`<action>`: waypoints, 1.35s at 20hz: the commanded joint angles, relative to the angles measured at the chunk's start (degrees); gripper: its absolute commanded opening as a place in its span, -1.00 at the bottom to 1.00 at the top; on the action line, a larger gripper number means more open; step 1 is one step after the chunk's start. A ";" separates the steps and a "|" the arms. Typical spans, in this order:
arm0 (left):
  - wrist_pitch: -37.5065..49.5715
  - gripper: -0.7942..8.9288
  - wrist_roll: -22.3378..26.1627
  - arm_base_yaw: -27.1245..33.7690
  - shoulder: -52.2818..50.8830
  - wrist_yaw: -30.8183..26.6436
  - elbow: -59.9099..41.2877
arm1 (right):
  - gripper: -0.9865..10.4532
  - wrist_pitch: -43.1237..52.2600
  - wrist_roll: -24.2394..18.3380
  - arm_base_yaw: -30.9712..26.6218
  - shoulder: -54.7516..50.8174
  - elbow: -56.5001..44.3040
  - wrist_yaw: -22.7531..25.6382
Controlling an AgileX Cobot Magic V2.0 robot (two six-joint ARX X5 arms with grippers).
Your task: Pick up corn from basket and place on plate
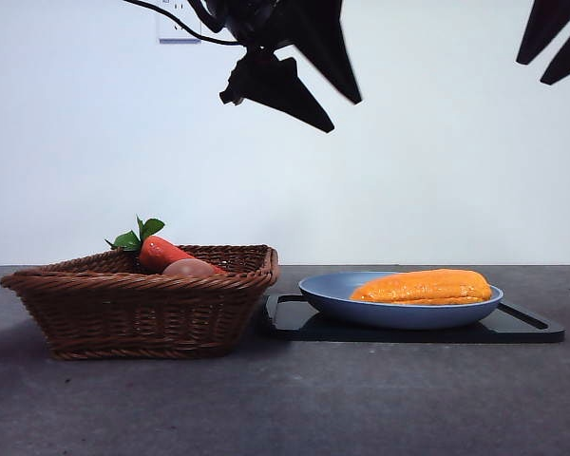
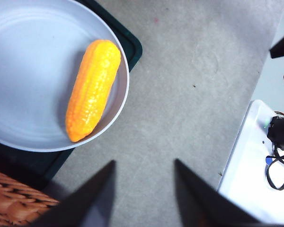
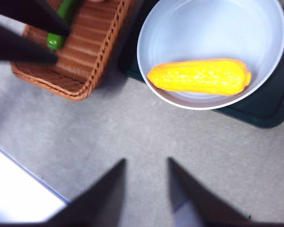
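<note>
The orange-yellow corn (image 1: 423, 287) lies on its side in the blue plate (image 1: 399, 313), right of the wicker basket (image 1: 142, 313). The left wrist view looks down on the corn (image 2: 93, 89) near the plate's rim (image 2: 125, 80). My left gripper (image 2: 144, 163) is open and empty, hanging high over the gap between basket and plate (image 1: 346, 114). The right gripper (image 3: 146, 161) is also open and empty, raised at the top right corner (image 1: 532, 72), with the corn (image 3: 199, 76) and plate (image 3: 203, 28) far below it.
A red carrot (image 1: 161, 253) with green leaves and a small pinkish item (image 1: 190, 269) stay in the basket (image 3: 92, 42). A flat black tray (image 1: 522, 328) lies under the plate. A white box with cables (image 2: 255, 165) sits off the table's side.
</note>
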 commanded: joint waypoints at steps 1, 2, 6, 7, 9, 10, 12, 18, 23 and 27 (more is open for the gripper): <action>-0.17 -0.83 0.48 -0.22 0.63 0.07 1.75 | -0.83 0.00 -2.27 0.70 0.57 1.20 0.42; -0.50 -0.82 0.48 -0.24 0.63 0.07 1.75 | -0.82 -0.11 -2.56 0.70 0.59 1.20 0.42; -0.59 -0.82 0.48 -0.24 0.63 0.07 1.75 | -0.82 1.49 -2.73 0.70 0.59 1.20 -0.04; -0.57 -0.82 0.50 -0.24 0.63 0.07 1.75 | -0.82 1.75 -2.73 0.70 0.59 1.20 -0.04; -0.24 -0.82 0.48 -0.24 0.63 0.07 1.75 | -0.82 2.95 -2.80 0.28 0.59 1.20 0.00; 0.46 -0.82 0.48 -0.24 0.63 0.07 1.75 | -0.82 3.96 -2.80 -0.11 0.57 1.20 0.00; 2.82 -0.82 0.50 -0.24 0.63 0.07 1.75 | -0.82 5.35 -2.80 -0.85 0.57 1.22 0.00; 13.70 -0.82 0.48 -0.24 0.63 0.07 1.75 | -0.82 11.26 -2.80 -0.98 0.57 1.22 -0.02; 17.46 -0.82 2.10 3.63 -1.88 -1.01 1.75 | -0.82 17.62 -2.80 -0.96 0.57 1.22 -0.02; 16.98 -0.82 4.37 10.43 -10.27 -0.98 1.70 | -0.82 22.38 -2.80 -0.98 0.57 1.22 -0.02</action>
